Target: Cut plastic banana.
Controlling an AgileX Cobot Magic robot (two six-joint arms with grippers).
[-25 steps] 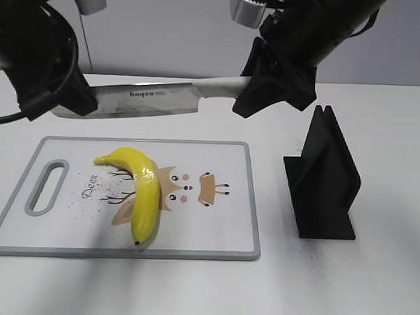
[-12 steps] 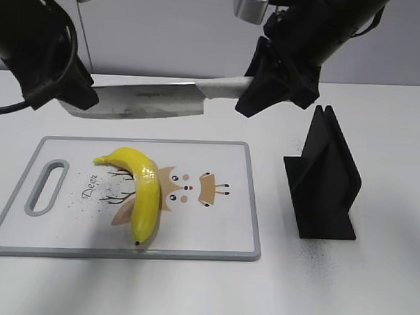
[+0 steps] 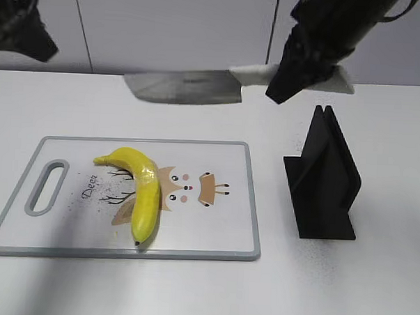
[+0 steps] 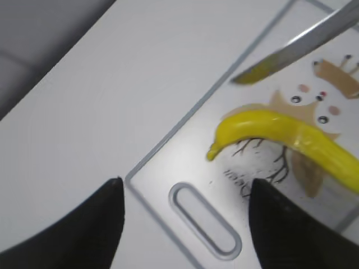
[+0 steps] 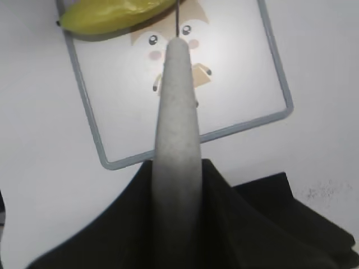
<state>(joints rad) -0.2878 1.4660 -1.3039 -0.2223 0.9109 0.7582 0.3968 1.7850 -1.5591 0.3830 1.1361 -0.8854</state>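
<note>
One banana (image 3: 140,194) lay on the cutting board (image 3: 214,227), curved, with its stem end toward the board's handle slot (image 3: 47,186) and its dark tip near the board's front edge. It rested across the printed deer drawing, touching nothing but the board. The board sat flat on the white bench (image 3: 371,290).

The right pincer (image 3: 302,69) was clamped on the pale handle of a kitchen knife (image 3: 189,86), holding it in the air above the bench behind the board, blade pointing to the left of the exterior view. In the right wrist view the knife handle (image 5: 176,140) ran between the dark fingers (image 5: 247,224), which pressed against it on both sides, and the thin blade edge showed over the board. The blade did not touch the banana.

The left pincer (image 4: 185,218) held nothing, its two dark fingers (image 4: 291,230) spread wide apart above the board's handle end. In the exterior view only a dark part of the left arm (image 3: 24,27) showed at the upper left corner, well apart from the knife.

A black knife stand (image 3: 324,180) stood upright on the bench to the right of the board, near it but not touching.
</note>
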